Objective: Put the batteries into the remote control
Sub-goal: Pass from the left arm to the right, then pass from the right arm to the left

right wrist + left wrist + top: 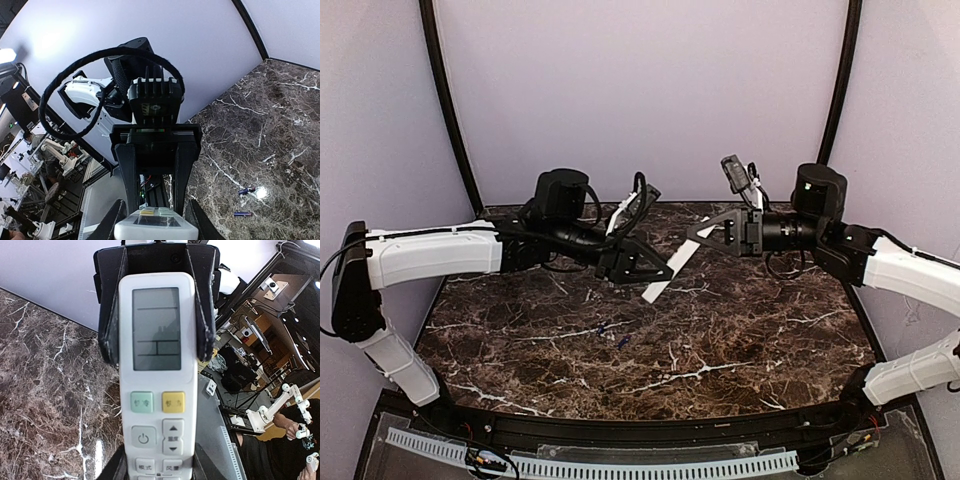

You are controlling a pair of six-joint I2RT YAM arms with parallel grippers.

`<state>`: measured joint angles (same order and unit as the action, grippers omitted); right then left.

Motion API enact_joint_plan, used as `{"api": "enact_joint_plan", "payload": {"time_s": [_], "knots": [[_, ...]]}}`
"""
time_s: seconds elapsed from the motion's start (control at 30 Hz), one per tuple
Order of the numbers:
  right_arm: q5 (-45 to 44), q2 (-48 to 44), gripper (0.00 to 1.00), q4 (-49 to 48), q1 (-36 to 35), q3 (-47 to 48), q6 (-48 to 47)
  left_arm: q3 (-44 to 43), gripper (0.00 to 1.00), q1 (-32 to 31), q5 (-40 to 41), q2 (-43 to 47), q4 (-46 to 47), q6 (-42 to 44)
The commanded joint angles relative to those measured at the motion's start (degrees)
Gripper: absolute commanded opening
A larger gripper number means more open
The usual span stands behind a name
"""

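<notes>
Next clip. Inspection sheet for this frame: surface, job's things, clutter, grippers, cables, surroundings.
Surface: dark marbled tabletop, glossy.
Job's things: remote control held in the air, display and buttons facing the left wrist camera; two batteries lying apart on the tabletop, not loaded.
Clutter: nothing seen.
Grippers: left gripper and right gripper each shut on one end of the remote control.
Cables: black cable looped at the left arm's wrist.
Surroundings: pale enclosure walls; lab benches beyond.
</notes>
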<state>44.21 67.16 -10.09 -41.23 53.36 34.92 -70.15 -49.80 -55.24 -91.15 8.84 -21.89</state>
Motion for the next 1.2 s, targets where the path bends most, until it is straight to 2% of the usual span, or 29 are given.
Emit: {"api": "enact_joint_plan", "payload": {"time_s": [0.0, 0.03, 0.1, 0.23, 0.3, 0.33, 0.5, 0.67, 0.8, 0.97, 1.17], "knots": [[-2.5, 0.0, 0.26, 0.8, -0.2, 1.4, 0.8, -2.0, 0.29, -0.3, 4.3, 0.5, -4.3, 4.2], [-3.0, -0.1, 0.25, 1.2, 0.1, 1.4, 1.1, -2.1, 0.32, -0.4, 6.7, 1.2, -5.6, 4.8], [-4.2, -0.3, 0.24, 1.7, 0.7, 1.3, 1.9, -1.6, 0.47, -0.4, 11.1, 2.8, -7.0, 6.4], [-7.6, -1.0, 0.23, 3.7, 2.4, 1.1, 3.3, 0.0, 0.82, -0.4, 21.1, 7.1, -8.5, 10.2], [-8.9, -1.1, 0.23, 5.1, 3.2, 0.9, 3.7, 1.4, 0.89, -0.8, 26.1, 9.4, -10.1, 12.7], [-9.2, -1.1, 0.23, 5.4, 3.5, 0.8, 4.0, 2.3, 0.90, -1.3, 29.5, 10.8, -10.6, 14.7], [-12.1, -0.7, 0.23, 7.4, 4.0, 0.8, 5.0, 3.3, 0.84, -5.3, 41.5, 12.5, -14.3, 24.0], [-15.3, -0.7, 0.24, 9.0, 4.1, 0.8, 6.2, -1.2, 0.77, -10.7, 57.9, 8.1, -20.3, 28.6], [-15.9, -0.3, 0.24, 8.9, 4.1, 0.8, 6.8, -5.6, 0.71, -13.9, 63.5, 2.7, -23.7, 30.7], [-15.8, -0.2, 0.24, 8.8, 4.1, 0.5, 7.2, -7.9, 0.64, -15.1, 66.4, -0.9, -23.5, 30.1], [-15.5, -0.3, 0.26, 8.2, 4.1, -0.1, 7.6, -8.5, 0.45, -15.2, 70.1, -1.7, -22.0, 29.3]]}}
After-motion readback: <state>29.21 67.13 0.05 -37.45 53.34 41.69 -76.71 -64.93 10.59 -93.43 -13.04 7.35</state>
